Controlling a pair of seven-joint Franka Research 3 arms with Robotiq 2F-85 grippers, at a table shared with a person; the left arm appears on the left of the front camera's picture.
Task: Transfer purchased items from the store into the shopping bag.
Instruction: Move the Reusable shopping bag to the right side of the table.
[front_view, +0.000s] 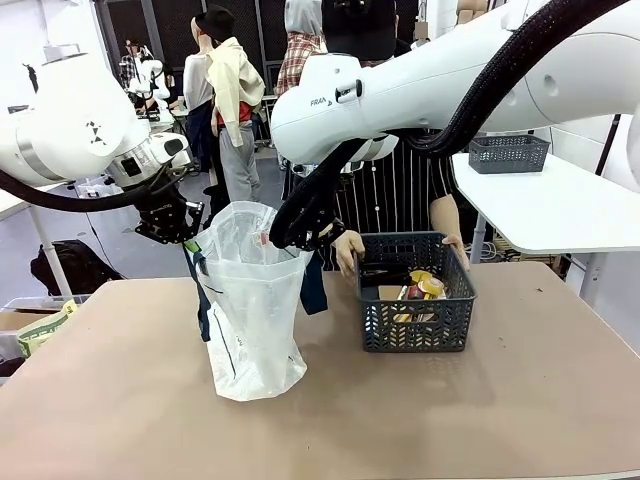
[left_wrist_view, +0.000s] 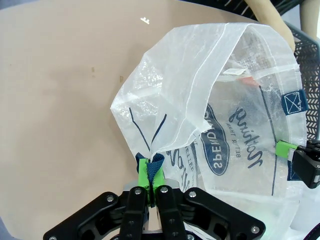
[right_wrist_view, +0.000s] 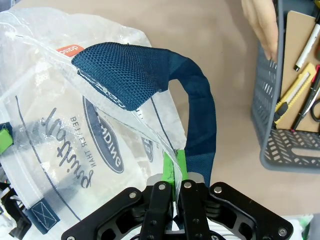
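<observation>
1. Tan and matte, the table (front_view: 520, 400) spreads wide from the robot's side to the person at the far edge.
2. The shopping bag (front_view: 250, 310) stands upright on the table, left of centre. It is translucent white plastic with dark blue lettering, and its mouth is stretched open between the two grippers. From the left wrist you look straight down into the bag (left_wrist_view: 235, 125).
3. A dark grey lattice basket (front_view: 415, 325) sits on the table to the bag's right, near it but not touching.
4. The left gripper (front_view: 190, 238) has its green pads (left_wrist_view: 145, 172) pressed together on the bag's rim, right where a bit of navy strap is stitched on.
5. The right gripper (front_view: 300, 238) is likewise clamped tight, pinching the opposite rim (right_wrist_view: 174, 162). A navy strap handle (right_wrist_view: 195, 100) loops up just beside its fingers.
6. The person's hands (front_view: 348, 252) rest on the basket's far corners, one at each side.
7. The purchased items (front_view: 420, 290) lie inside the basket, a small jumble of yellow, orange and brown. The right wrist camera picks out pens and a yellow cutter among them.
</observation>
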